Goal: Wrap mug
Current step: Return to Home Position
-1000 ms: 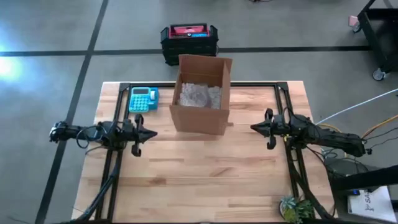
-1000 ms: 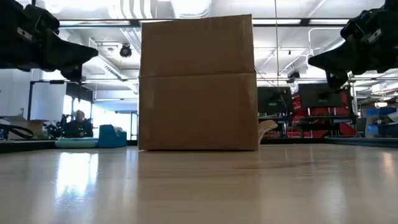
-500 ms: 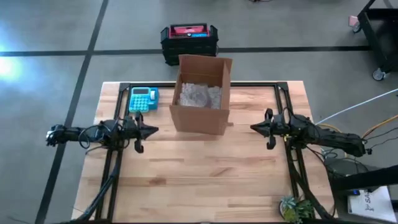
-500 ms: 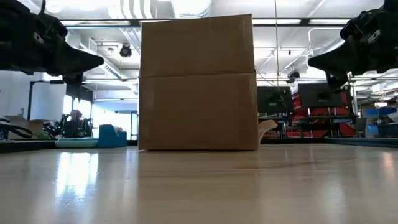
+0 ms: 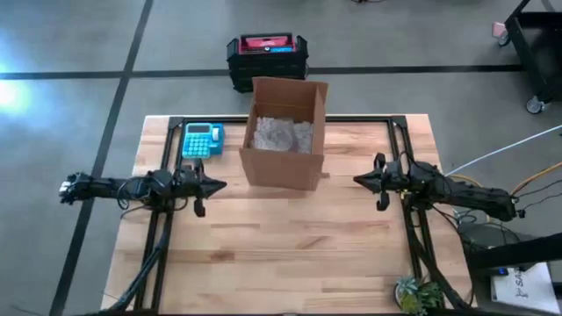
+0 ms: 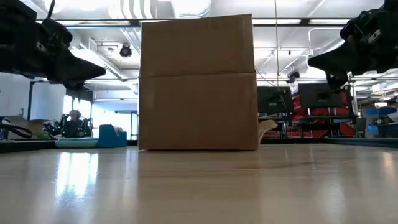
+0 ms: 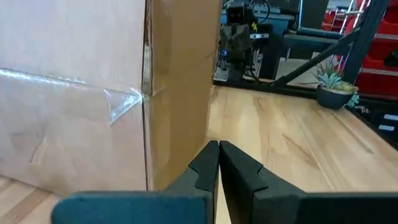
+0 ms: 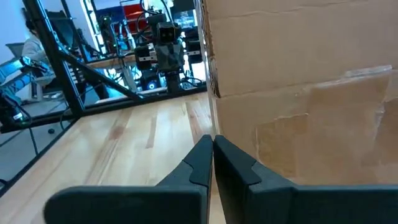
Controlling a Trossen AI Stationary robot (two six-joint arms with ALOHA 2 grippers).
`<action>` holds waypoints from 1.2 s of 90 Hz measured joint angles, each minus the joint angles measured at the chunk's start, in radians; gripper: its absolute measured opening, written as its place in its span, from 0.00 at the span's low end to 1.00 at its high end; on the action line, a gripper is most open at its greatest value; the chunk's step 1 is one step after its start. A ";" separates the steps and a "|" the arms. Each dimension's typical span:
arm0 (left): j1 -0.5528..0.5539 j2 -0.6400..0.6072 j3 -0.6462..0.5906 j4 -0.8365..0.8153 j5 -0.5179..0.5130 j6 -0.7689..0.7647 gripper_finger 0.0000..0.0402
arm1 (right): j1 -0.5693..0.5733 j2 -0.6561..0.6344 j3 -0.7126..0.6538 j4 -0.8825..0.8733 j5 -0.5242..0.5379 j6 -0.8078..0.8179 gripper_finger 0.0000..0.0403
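**Left arm settling beside the packed box**

Since half a second ago my left gripper (image 5: 219, 184) has slid a touch nearer the tall brown cardboard box (image 5: 281, 167) and dipped lower in the low view. My right gripper (image 5: 358, 181) has not shifted. Both hang above the pale wooden table (image 5: 290, 254), one on each side of the box and apart from it, with their fingers pressed together on nothing. I judge this to be my rest pose, since nothing is left on the boards to wrap.

The crumpled clear bubble wrap (image 5: 279, 134) sits inside the open-topped box, which is where the mugs should be. I cannot make out any mug or its colour through the wrap. From table height the box wall hides the contents altogether. My wrist views show the cardboard sides, a strip of clear tape (image 7: 121, 99) and the opposite arm farther off. The small teal calculator (image 5: 201, 140) lies untouched near the table's far edge.
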 joint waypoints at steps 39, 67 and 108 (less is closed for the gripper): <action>0.000 0.077 0.001 0.003 0.000 0.000 0.00 | 0.000 0.000 0.000 0.000 0.001 0.000 0.00; 0.000 0.117 0.002 0.003 0.000 0.000 0.00 | 0.000 0.000 0.000 0.000 0.001 0.000 0.00; 0.000 0.155 0.002 0.002 0.000 0.000 0.00 | 0.000 0.000 -0.001 0.001 0.001 0.001 0.00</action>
